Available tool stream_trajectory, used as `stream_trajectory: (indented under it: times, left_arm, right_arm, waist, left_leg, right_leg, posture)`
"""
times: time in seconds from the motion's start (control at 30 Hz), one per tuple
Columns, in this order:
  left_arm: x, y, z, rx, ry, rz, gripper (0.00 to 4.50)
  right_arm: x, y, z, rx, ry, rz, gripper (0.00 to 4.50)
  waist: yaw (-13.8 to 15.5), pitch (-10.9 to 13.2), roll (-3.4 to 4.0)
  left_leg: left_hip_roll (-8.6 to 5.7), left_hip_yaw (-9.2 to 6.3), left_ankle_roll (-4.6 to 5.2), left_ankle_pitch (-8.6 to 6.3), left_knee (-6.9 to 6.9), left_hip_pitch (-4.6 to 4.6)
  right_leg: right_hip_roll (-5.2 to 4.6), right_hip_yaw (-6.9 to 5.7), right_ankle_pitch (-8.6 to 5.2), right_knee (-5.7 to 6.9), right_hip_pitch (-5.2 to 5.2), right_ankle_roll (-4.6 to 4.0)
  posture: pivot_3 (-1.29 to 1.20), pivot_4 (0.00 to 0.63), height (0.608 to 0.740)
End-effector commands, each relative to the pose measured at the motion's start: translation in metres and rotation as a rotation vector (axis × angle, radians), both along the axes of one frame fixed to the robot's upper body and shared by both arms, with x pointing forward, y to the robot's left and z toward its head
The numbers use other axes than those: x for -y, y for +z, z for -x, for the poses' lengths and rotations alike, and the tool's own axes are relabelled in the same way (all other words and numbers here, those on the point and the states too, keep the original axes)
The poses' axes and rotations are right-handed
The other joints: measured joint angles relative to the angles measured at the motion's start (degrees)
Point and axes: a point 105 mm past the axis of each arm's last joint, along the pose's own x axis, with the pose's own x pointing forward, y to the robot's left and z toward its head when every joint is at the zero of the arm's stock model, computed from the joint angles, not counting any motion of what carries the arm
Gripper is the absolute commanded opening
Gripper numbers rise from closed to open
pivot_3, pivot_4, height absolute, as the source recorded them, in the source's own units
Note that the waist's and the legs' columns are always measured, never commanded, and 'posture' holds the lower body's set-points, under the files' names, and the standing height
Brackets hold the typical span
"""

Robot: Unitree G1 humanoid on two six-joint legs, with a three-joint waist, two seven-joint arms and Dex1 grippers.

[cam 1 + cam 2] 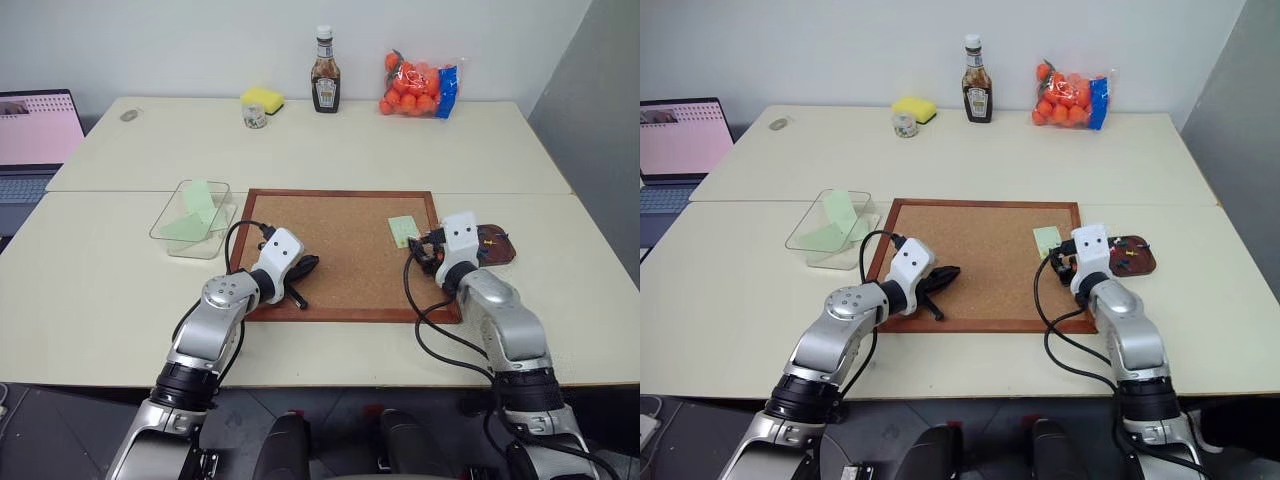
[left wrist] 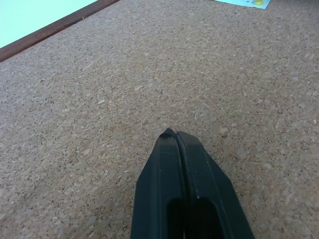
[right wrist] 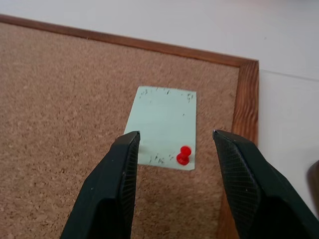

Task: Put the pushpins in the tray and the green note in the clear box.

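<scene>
In the left eye view the left hand [image 1: 305, 268] lies over the near left part of the corkboard [image 1: 340, 250], its black fingers pressed together and gripping nothing; the right hand [image 1: 428, 247] sits at the board's right edge, just beside the green note [image 1: 403, 231], fingers parted around empty air; the tray [image 1: 497, 246] rests on the table [image 1: 100, 280] just right of the board, with tiny pins in it, their colours hard to make out here; the clear box [image 1: 170, 232] stands left of the board and holds pale green slips of paper; at the far edge stand a brown sauce bottle [image 1: 325, 72] whose label is too small to read, a yellow sponge [image 1: 262, 99], a small jar [image 1: 254, 116] and a bag of oranges [image 1: 415, 85]; a laptop [image 1: 35, 140] is open at the far left.

In the left wrist view the two fingers [image 2: 164, 189] meet tip to tip above bare cork.

In the right wrist view the fingers [image 3: 112, 189] stand well apart, clear of the note; the note lies flat on the cork near the wooden frame, held by a red pushpin [image 3: 184, 155] at its near corner; faint marks on the paper cannot be read.
</scene>
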Motion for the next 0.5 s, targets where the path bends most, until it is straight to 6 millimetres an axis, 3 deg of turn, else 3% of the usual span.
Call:
stream_trajectory:
  times: [0.03,0.5]
  left_arm:
    - [0.0050,-0.0184,0.0073,-0.073,-0.037,-0.035,0.00]
    - [0.0032,-0.0185,0.0089,-0.071,-0.032,-0.036,0.00]
  right_arm:
    - [-0.0020,0.0169,-0.0087,0.075,-0.011,0.011,2.47]
    - [0.0070,0.0100,-0.0148,0.055,-0.071,-0.012,2.47]
  waist:
    - [0.0,0.0,0.00]
    - [0.0,0.0,0.00]
  left_leg:
    - [0.00,0.00,0.00,0.00,0.00,0.00]
    - [0.00,0.00,0.00,0.00,0.00,0.00]
  right_leg:
    - [0.00,0.00,0.00,0.00,0.00,0.00]
    - [0.00,0.01,0.00,-0.01,0.00,0.00]
  posture:
    - [0.00,0.150,0.740]
    - [0.00,0.150,0.740]
